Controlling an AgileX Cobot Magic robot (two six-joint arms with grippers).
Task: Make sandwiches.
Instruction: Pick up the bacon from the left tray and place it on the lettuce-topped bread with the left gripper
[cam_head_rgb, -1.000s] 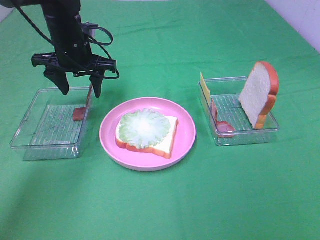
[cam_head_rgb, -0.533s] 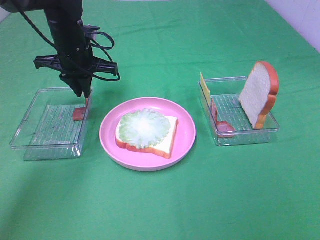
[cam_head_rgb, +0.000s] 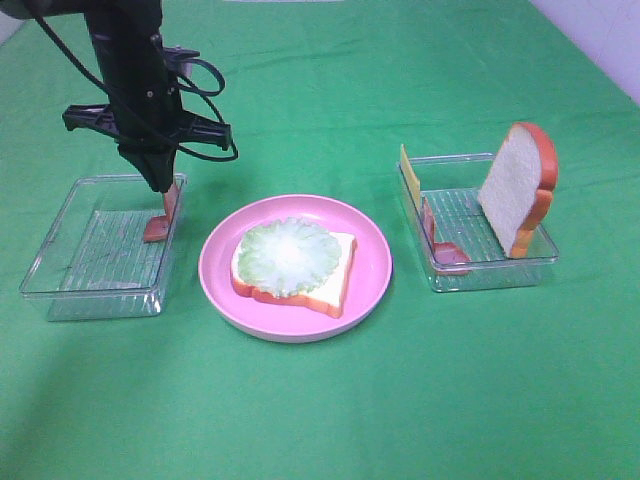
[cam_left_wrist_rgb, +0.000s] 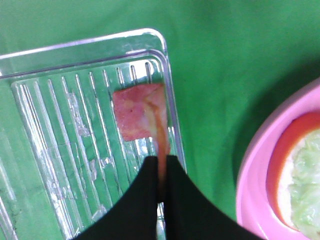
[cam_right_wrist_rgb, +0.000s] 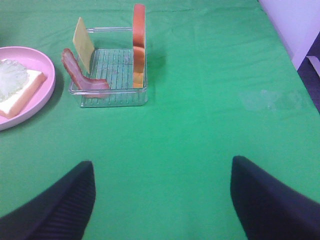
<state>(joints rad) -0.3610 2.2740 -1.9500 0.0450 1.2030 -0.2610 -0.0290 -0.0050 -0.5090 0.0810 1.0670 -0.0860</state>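
Observation:
A bread slice topped with pale green lettuce (cam_head_rgb: 290, 258) lies on the pink plate (cam_head_rgb: 215, 268). My left gripper (cam_head_rgb: 160, 183) hangs over the right wall of the left clear tray (cam_head_rgb: 60, 255), shut on the upper end of a reddish bacon strip (cam_head_rgb: 160, 218). In the left wrist view the black fingers (cam_left_wrist_rgb: 145, 200) pinch the strip (cam_left_wrist_rgb: 137, 112), whose lower end rests on the tray floor. My right gripper (cam_right_wrist_rgb: 160, 200) is open over bare green cloth, out of the high view.
The right clear tray (cam_head_rgb: 490, 275) holds an upright bread slice (cam_head_rgb: 518, 185), a yellow cheese slice (cam_head_rgb: 408, 170) and another bacon strip (cam_head_rgb: 440, 248). The right wrist view shows this tray (cam_right_wrist_rgb: 115, 97) ahead and the plate (cam_right_wrist_rgb: 50, 75) beside it. Green cloth covers the table.
My left gripper has gone from wide open to shut on the bacon strip's upper end. The right arm has not moved.

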